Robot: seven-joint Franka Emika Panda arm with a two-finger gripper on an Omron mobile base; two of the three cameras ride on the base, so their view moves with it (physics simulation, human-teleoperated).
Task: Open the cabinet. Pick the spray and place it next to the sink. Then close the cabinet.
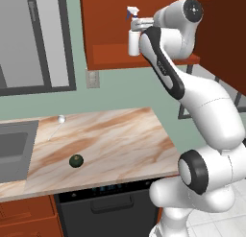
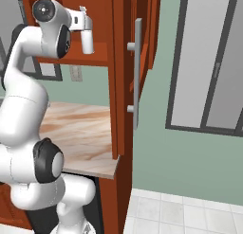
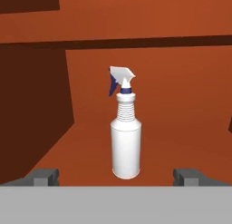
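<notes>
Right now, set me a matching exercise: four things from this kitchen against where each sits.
Things:
1. spray
2. green ball
3. sink
4. end effector

Places:
A. set into the counter's left end
B. on the marble counter
C. upright on the open cabinet's shelf
D. open, facing the bottle

Pairs: 1-C, 2-B, 3-A, 4-D

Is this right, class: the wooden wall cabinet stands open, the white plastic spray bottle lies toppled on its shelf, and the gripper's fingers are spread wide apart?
One detail is wrong. The white plastic spray bottle is not toppled; it stands upright on the shelf of the open red-brown wooden wall cabinet, as the hand view shows. The rest holds: the gripper has its fingers spread wide, one either side of the bottle and not touching it.
</notes>
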